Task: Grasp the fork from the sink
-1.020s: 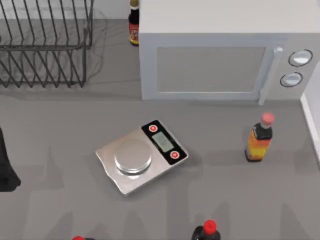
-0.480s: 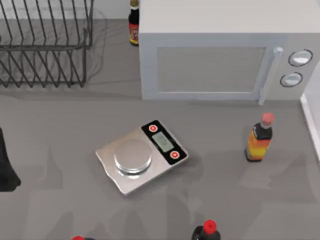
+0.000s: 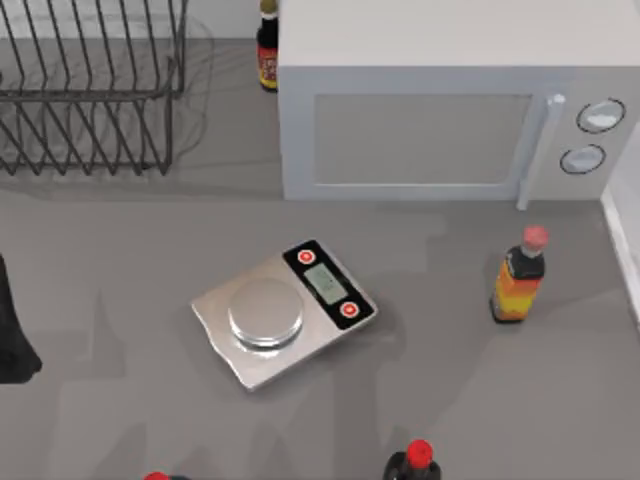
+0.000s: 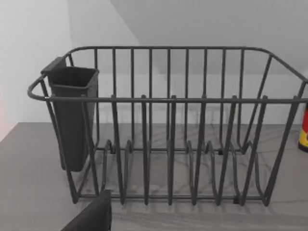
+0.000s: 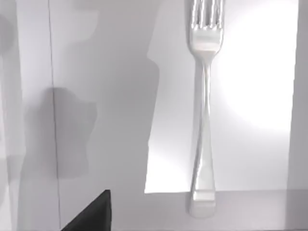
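The fork [image 5: 203,110], slim and shiny silver, lies flat on the white floor of the sink [image 5: 260,72] in the right wrist view. My right gripper [image 5: 89,215] hangs over the sink, off to one side of the fork's handle end and not touching it; a dark part of it shows at the picture's edge. My left arm [image 3: 10,335] is parked at the table's left edge. A dark part of my left gripper [image 4: 91,216] shows in the left wrist view, facing the dish rack [image 4: 168,125].
A microwave [image 3: 440,110] stands at the back, with a wire dish rack [image 3: 90,90] at the back left. A kitchen scale [image 3: 283,312] sits mid-table. Sauce bottles stand at the right [image 3: 519,275], front [image 3: 412,462] and back [image 3: 267,45]. The sink's white rim [image 3: 625,235] is at the right edge.
Shadows on the table's right and front part have shifted in the top view. The objects on the table and the left arm have not moved.
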Tool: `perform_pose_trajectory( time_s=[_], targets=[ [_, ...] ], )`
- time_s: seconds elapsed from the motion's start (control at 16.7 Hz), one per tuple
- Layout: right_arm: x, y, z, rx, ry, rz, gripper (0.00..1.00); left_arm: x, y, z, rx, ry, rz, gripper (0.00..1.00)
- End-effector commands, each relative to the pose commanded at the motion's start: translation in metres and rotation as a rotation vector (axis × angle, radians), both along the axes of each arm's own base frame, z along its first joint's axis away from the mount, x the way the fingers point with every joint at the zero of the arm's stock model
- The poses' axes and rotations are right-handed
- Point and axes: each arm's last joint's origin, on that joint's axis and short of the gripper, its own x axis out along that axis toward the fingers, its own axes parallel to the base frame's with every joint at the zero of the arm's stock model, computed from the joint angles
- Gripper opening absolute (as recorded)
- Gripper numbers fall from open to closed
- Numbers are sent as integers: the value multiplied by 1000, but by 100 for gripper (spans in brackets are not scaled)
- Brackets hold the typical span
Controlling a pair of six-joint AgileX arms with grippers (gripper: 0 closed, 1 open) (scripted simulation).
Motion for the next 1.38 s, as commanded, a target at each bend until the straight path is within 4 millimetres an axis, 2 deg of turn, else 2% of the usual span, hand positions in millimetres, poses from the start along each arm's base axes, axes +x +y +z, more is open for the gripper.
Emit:
perform_pose_trajectory(
  time_s=[0.18, 0.36, 0.48, 0.78, 0.9, 1.08, 1.38],
  targets=[
    [28, -17, -35, 31, 130, 0, 100, 0, 0, 0, 0, 0, 0, 100],
    [42, -28, -60, 54, 210, 0, 100, 0, 0, 0, 0, 0, 0, 100],
    [46, -31, -67, 61, 231, 0, 100, 0, 0, 0, 0, 0, 0, 100],
    [46, -28, -67, 60, 231, 4, 100, 0, 0, 0, 0, 0, 0, 100],
    [47, -28, -73, 60, 232, 4, 100, 0, 0, 0, 0, 0, 0, 100],
    [51, -30, -105, 61, 234, 3, 100, 0, 0, 0, 0, 0, 0, 100],
    [51, -32, -181, 58, 222, 1, 100, 0, 0, 0, 0, 0, 0, 100]
  ],
)
